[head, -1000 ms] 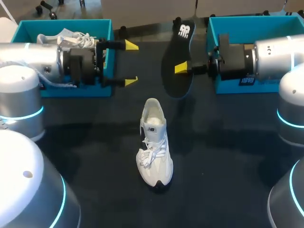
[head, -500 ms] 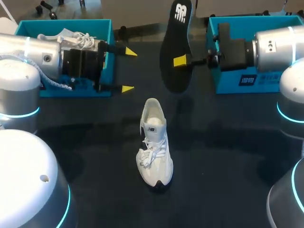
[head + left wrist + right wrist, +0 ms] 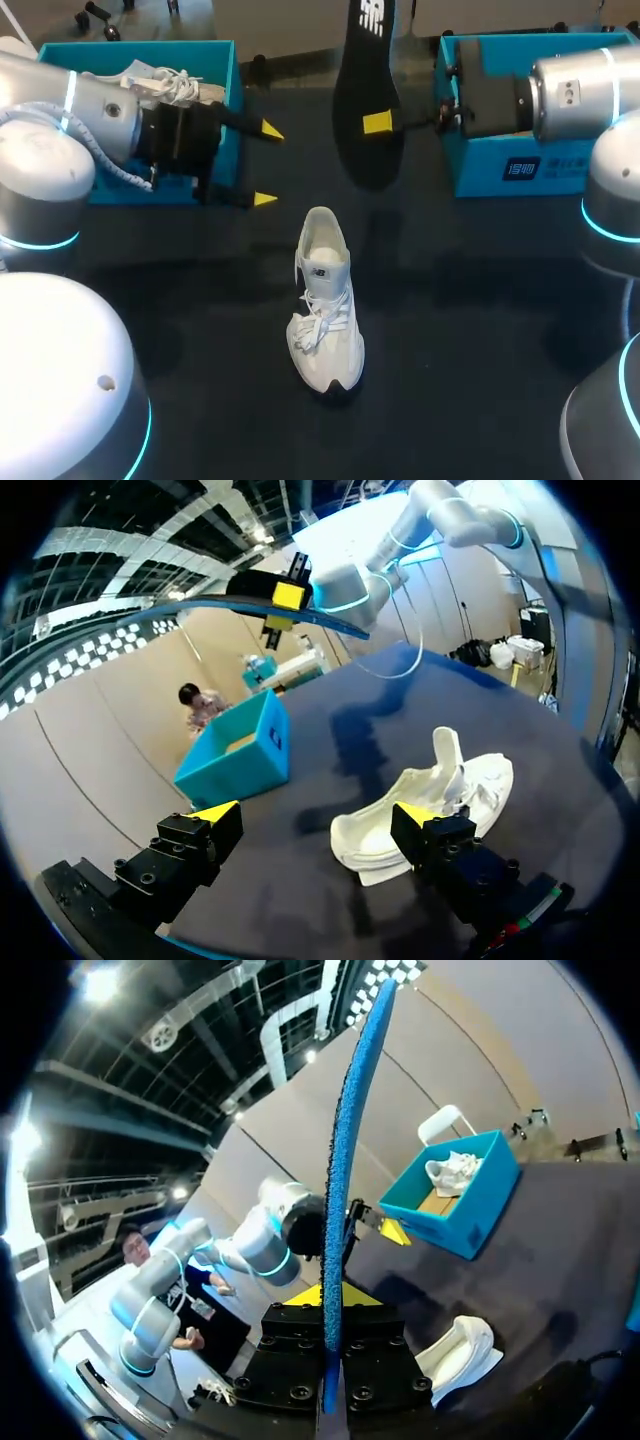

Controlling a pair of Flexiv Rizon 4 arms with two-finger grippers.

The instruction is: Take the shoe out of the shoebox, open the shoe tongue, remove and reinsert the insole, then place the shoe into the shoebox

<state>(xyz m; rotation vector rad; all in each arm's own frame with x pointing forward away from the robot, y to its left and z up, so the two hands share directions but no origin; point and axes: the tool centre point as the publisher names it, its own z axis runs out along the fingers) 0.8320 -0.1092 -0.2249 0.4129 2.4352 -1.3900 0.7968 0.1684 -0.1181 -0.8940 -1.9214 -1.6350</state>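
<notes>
Right claw (image 3: 380, 124), entering from 3 o'clock, is clamped on the dark insole (image 3: 366, 90). It holds the insole clear of the black table (image 3: 480, 330), with the long axis running from 12 to 6 o'clock. From the right wrist, the insole (image 3: 350, 1110) appears edge-on as a thin blue blade rising from between the fingers of that claw (image 3: 333, 1310).

White shoe (image 3: 325, 300): upright on its sole at the table's centre, toe toward 6 o'clock, heel opening toward 12 o'clock, laces loose. The insole hangs at 12 o'clock from it, not touching it.

Left claw (image 3: 267, 165), at 10 o'clock from the shoe, has its two yellow-tipped fingers spread apart with nothing between them. From the left wrist, the shoe (image 3: 440, 795) lies on the table just ahead of one finger of that claw (image 3: 315, 815), untouched.

Left shoebox (image 3: 130, 47), teal, sits at 10 to 11 o'clock behind the left claw and contains a second white shoe (image 3: 160, 82). Right shoebox (image 3: 480, 175), also teal, sits at 2 o'clock from the central shoe.
</notes>
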